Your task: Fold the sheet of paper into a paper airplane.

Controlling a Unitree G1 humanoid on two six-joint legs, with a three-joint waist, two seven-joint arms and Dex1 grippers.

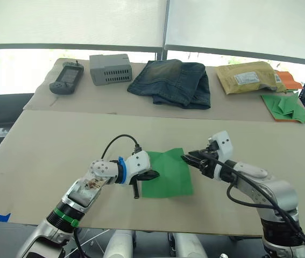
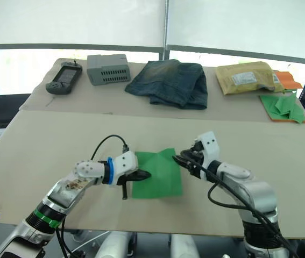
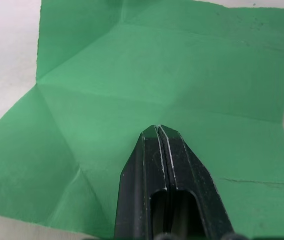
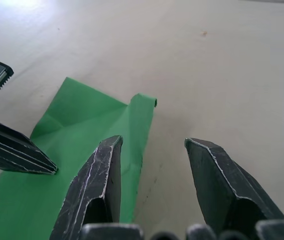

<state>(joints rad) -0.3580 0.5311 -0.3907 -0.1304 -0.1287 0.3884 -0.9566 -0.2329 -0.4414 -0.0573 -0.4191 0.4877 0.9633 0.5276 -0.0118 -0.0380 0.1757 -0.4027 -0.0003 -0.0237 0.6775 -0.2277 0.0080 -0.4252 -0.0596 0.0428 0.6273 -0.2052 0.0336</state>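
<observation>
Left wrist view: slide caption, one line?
Left gripper, fingers shut, resting on the creased, unfolded green sheet of paper.

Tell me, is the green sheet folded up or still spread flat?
Spread open: the sheet of paper lies flat, showing only crease lines.

My rig: two white-and-silver arms, each ending in a black two-fingered claw.

On my left arm I see a blue ring behind the white wrist housing, a green band lower down, a silver forearm and a black cable looping over the wrist; its left claw (image 1: 151, 175) has dark, ridged fingers (image 3: 164, 165). My right arm has a white wrist block with small dark screws, grey rounded shells and black cables running along it; the right claw (image 1: 187, 158) has tapered, scuffed black fingers (image 4: 101, 185).
</observation>
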